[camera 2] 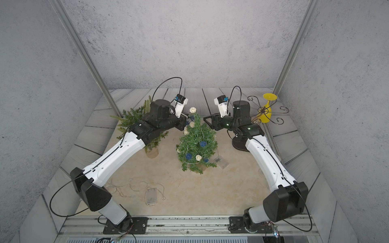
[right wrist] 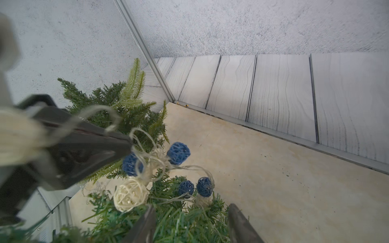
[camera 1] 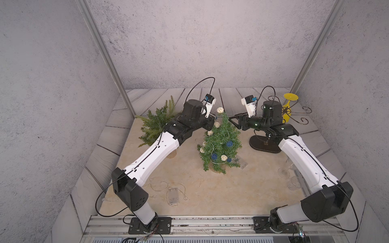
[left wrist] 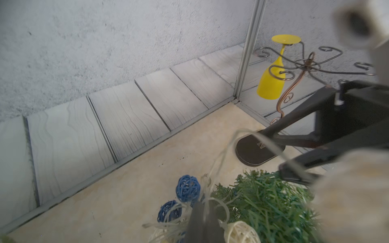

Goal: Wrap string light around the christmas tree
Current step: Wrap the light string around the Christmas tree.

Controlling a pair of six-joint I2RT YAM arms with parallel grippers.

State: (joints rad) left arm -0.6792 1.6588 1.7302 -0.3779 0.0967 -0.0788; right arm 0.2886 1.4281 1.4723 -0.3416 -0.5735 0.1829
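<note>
Speckled grey walls (camera 1: 189,42) enclose the cell, with bare metal posts (camera 1: 104,54) at the rear corners. Grey wood-grain panels (camera 1: 147,96) slope down to a beige stone-look tabletop (camera 1: 231,189). An aluminium rail (camera 1: 210,223) lines its near edge. The light is soft and even.

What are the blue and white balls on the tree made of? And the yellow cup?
The small blue woven balls and cream woven balls look like wound rattan or wicker strands, matte, with gaps showing. The upside-down yellow goblet is probably plastic: smooth, opaque, evenly coloured.
</note>
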